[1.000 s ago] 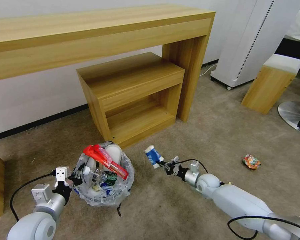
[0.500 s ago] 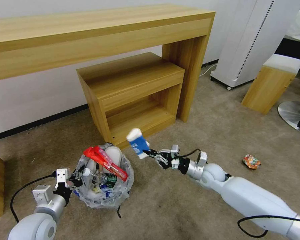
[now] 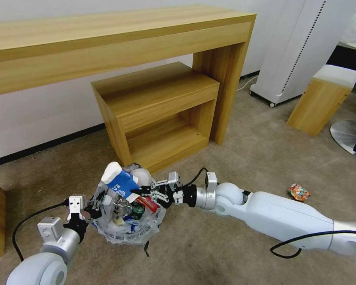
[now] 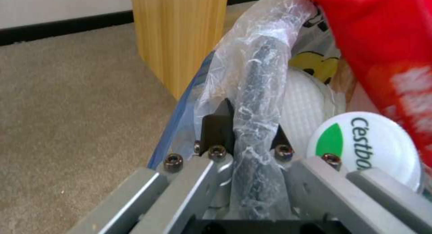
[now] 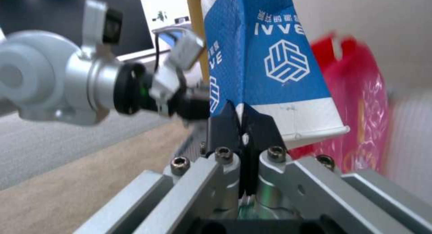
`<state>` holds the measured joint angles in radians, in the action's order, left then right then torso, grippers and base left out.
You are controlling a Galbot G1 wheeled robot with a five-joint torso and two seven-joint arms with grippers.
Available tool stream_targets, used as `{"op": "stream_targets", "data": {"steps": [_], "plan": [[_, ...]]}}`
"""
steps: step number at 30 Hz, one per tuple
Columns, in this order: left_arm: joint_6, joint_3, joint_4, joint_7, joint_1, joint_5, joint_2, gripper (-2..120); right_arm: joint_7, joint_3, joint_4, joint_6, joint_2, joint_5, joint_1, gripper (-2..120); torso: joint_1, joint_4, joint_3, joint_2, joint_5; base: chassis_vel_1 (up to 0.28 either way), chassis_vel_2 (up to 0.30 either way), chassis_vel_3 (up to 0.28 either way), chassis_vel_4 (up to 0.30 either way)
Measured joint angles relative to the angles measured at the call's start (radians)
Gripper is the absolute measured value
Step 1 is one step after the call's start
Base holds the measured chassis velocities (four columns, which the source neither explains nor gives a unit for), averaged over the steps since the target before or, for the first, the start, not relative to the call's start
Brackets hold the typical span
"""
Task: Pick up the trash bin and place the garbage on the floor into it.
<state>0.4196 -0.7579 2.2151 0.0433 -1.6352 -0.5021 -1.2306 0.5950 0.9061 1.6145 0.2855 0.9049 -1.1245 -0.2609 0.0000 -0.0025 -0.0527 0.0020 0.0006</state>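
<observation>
carton (image 3: 120, 183) above trash bin (image 3: 127, 229), wrapper (image 3: 298, 192) far right on carpet (image 3: 233, 158)

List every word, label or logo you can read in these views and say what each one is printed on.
"Cestbo", cut off by the gripper, beside a green leaf mark: on the white bottle cap inside the trash bin.
"VE" and a mirrored "AAI"-like word, with a white cube logo: on the blue-white carton pinched by the right gripper.
Small characters above that word: too blurred to read.
Black letters on the bin's bag by the yellow smiley: unreadable.
White print on the red wrapper: blurred.

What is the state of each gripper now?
Left gripper: closed on the rim of the small black plastic-lined trash bin.
Right gripper: closed on the blue-white paper carton.
</observation>
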Motion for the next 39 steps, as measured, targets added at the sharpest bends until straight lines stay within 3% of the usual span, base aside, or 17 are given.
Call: {"op": "stream_targets", "data": {"steps": [22,39], "plan": [[0.002,0.001,0.026,-0.003,-0.008,-0.006,-0.003,3,-0.135,0.048,-0.049,-0.016,0.016,0.058,-0.058,3,0.0,0.0,0.0,0.0,0.0001,0.0,0.0,0.0,0.0],[0.028,-0.004,0.003,-0.014,-0.009,-0.047,0.03,3,-0.146,0.054,0.047,-0.031,-0.018,0.047,-0.021,68,0.0,0.0002,0.0,0.0,0.0001,0.0,0.0,0.0,0.0]]}}
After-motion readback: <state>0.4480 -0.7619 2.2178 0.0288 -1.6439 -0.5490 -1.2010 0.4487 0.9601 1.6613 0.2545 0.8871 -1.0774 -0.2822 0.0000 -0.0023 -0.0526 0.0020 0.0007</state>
